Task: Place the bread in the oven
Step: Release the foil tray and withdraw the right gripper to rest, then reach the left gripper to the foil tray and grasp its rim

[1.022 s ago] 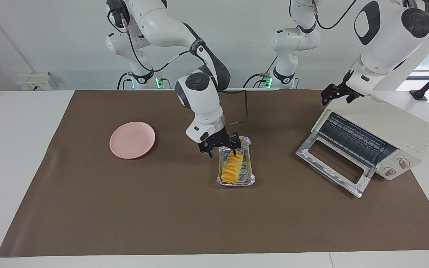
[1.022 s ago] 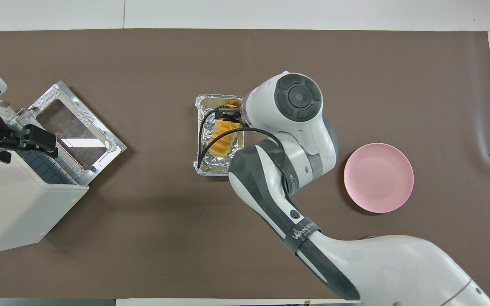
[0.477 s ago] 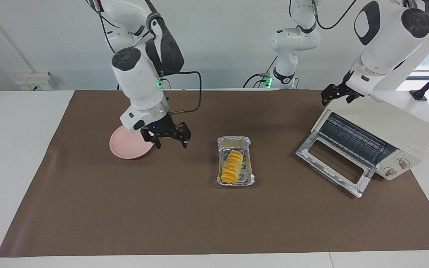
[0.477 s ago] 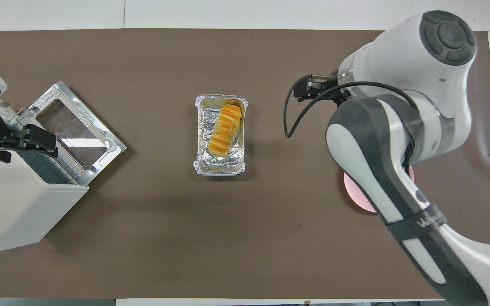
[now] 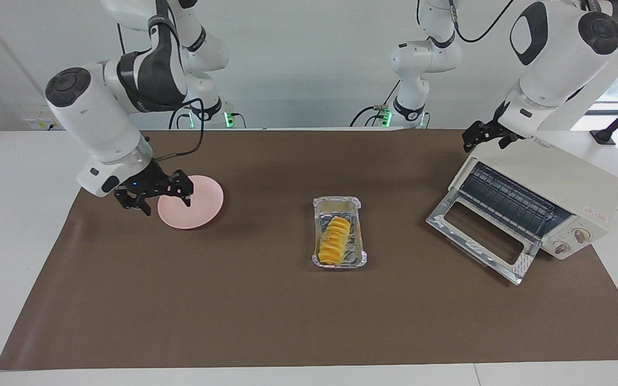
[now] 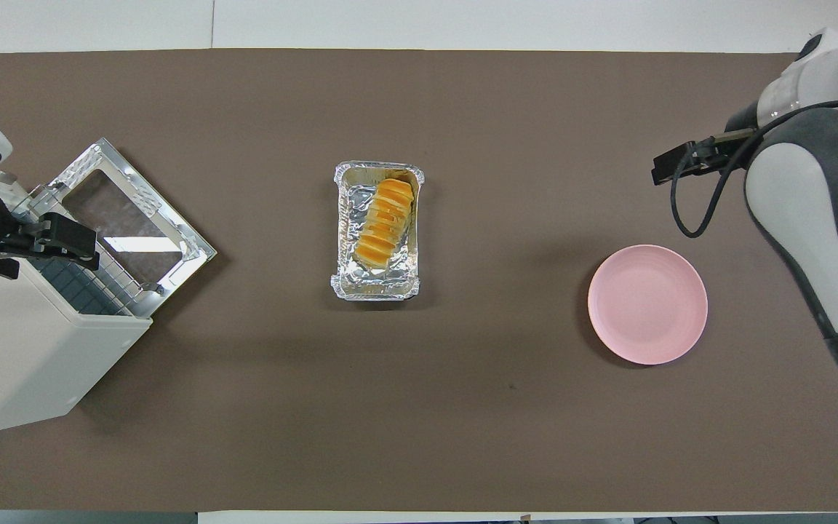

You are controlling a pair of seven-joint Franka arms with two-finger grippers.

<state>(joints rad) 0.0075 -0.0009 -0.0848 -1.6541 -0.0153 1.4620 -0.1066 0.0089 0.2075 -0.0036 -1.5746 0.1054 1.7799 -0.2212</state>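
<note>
- Holding both claws empty and spread wide. My right claw (image 5: 152, 199) hangs over the tabletop (image 5: 234, 311) at the right arm's end; in the facing view it overlaps the rim of the pink plate (image 5: 196, 206), while the overhead view puts it clear of the plate, over bare mat. My left claw (image 5: 485, 135) sits by the top front edge of the oven (image 5: 566, 187); that arm waits.
- The bread (image 5: 335, 240): a small yellow-orange loaf, long and ridged like a row of overlapping slices, paler on the ridges and deeper orange at the end nearer the robots. It lies slantwise in a crinkled silver foil tray (image 5: 363, 252) at mid-tabletop, between plate and oven and well apart from both.
- The oven: a boxy cream-white body standing at an angle at the left arm's end, its glass-windowed door dropped open and flat, a dark wire rack visible inside, two round knobs on the front panel.
- Change from one second ago: my right claw was then in the air above the tray, over the end of the bread farther from the robots. Half a second ago it was in the air between tray and plate. It has since swung out past the plate, carrying nothing.
- Bread, tray, plate and oven lie just as before. Left claw unmoved.
</note>
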